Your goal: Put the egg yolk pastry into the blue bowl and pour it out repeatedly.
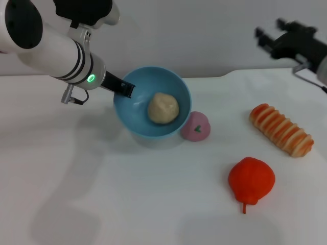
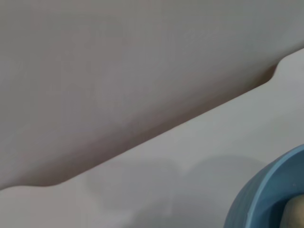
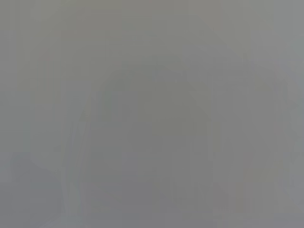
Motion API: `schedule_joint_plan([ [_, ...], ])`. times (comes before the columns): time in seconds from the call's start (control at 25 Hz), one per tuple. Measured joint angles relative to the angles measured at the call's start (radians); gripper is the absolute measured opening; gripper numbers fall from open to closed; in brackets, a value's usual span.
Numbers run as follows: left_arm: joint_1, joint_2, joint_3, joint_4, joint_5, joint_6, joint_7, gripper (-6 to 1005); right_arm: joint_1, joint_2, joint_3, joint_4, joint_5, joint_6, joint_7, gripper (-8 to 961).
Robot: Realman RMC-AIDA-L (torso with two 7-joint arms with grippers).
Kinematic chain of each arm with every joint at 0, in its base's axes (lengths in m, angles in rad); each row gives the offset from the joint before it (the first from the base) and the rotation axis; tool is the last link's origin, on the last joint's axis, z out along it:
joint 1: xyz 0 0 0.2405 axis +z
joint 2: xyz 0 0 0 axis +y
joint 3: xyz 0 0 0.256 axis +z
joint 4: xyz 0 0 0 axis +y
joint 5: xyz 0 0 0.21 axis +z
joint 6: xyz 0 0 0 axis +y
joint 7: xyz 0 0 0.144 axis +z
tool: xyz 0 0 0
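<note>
Left gripper (image 1: pixel 126 89) clamps the rim of the tilted round light-blue plastic bowl (image 1: pixel 134 113), centre frame; pale beige domed pastry (image 1: pixel 163 107) rests inside. Right gripper (image 1: pixel 266 38), upper right: part open, empty.

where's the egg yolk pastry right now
In the head view, the egg yolk pastry sits inside the tilted blue bowl, held by the left gripper, beside the pink ball.

White table (image 1: pixel 127 204), notched far edge; plain grey wall (image 1: pixel 194 35) behind.
</note>
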Motion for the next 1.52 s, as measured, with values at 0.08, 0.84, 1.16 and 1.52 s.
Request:
schedule_joint_plan([
  [0.08,-0.001,0.0,0.0,0.0,-0.004,0.003,0.0,-1,-0.004,-0.001,0.002,0.069,0.215,-0.075,-0.183,529],
  [0.84,-0.006,0.003,0.162,-0.07,0.002,0.244,0.0,-1,-0.034,-0.005,0.05,0.447,0.718,-0.313,-0.568,529],
  [1.16,-0.034,0.002,0.255,-0.115,0.083,0.436,0.006,-2,-0.049,-0.003,0.051,0.507,0.722,-0.372,-0.569,530],
  [1.52,-0.012,0.0,0.419,-0.131,0.092,0.739,0.011,-2,-0.064,0.001,0.051,0.546,0.723,-0.426,-0.564,530],
])
